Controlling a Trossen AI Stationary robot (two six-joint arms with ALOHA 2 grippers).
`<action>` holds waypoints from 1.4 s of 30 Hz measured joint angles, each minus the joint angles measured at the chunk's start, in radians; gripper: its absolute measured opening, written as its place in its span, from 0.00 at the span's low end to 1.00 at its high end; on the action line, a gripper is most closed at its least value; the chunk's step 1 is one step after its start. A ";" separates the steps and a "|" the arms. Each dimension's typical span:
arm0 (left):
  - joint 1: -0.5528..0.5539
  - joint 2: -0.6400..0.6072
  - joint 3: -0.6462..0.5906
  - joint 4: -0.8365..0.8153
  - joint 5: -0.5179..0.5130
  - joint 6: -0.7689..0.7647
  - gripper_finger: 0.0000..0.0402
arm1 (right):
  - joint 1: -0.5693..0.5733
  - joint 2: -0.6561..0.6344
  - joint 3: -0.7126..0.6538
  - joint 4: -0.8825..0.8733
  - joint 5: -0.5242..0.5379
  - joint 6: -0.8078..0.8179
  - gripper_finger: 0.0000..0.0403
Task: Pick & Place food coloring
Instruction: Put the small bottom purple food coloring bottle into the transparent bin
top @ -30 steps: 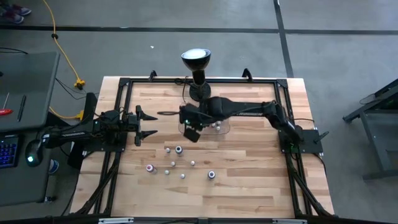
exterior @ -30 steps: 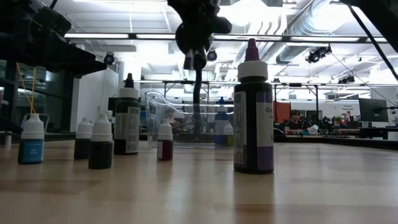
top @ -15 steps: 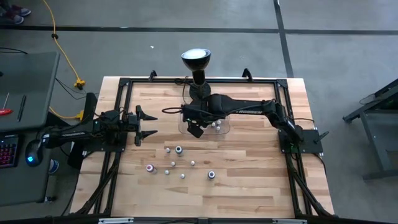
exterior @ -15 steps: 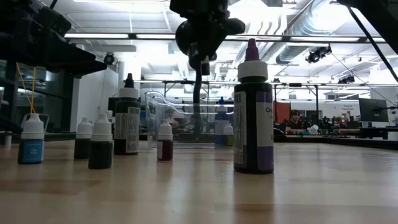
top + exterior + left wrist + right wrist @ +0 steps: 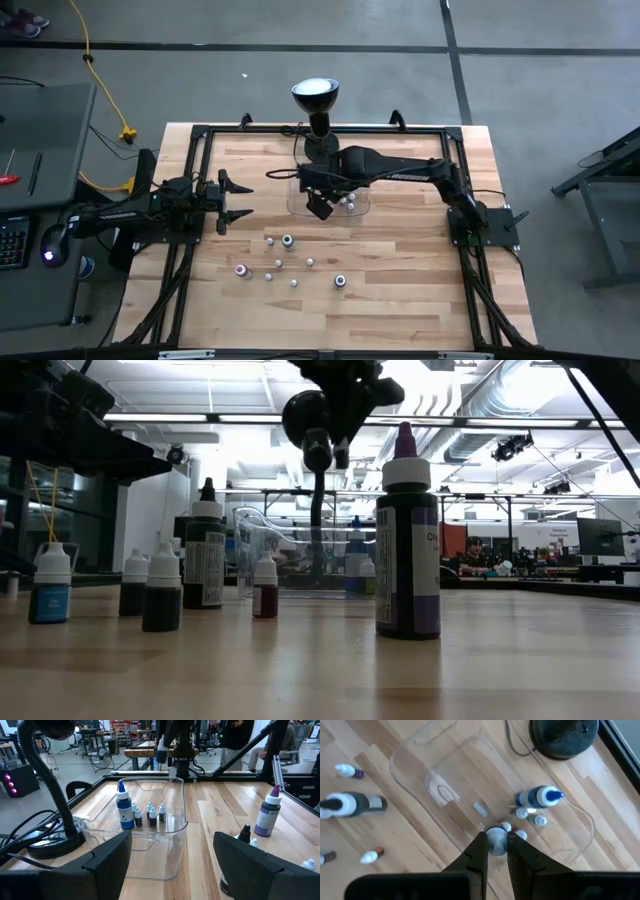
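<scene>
Right gripper [image 5: 496,851] jaws pinching white-capped bottle [image 5: 496,840] over clear plastic tray [image 5: 415,757], seemingly mid-air, left gripper [image 5: 236,201] jaws wide

Grey concrete floor [image 5: 540,90] surrounding the wooden table [image 5: 400,290], crossed by dark lines beyond the table's far edge; yellow cable [image 5: 95,75] trailing across the floor off the table's far-left corner; grey desk [image 5: 40,140] left of the table; ceiling light strips [image 5: 180,418] and exposed ducts [image 5: 480,420] above; workbenches [image 5: 145,752] beyond the table.
</scene>
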 joint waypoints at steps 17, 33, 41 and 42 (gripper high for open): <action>0.000 0.000 0.000 0.000 0.000 0.000 0.69 | -0.002 -0.126 -0.095 -0.005 -0.010 -0.048 0.10; 0.000 0.000 0.000 0.000 0.000 0.000 0.69 | -0.031 -0.571 -0.988 0.730 -0.195 0.052 0.10; 0.000 0.000 0.000 0.000 0.000 0.000 0.69 | -0.065 -0.434 -0.950 0.776 -0.195 0.059 0.11; 0.000 0.000 0.000 0.000 0.000 0.000 0.69 | -0.068 -0.414 -0.938 0.777 -0.201 0.058 0.11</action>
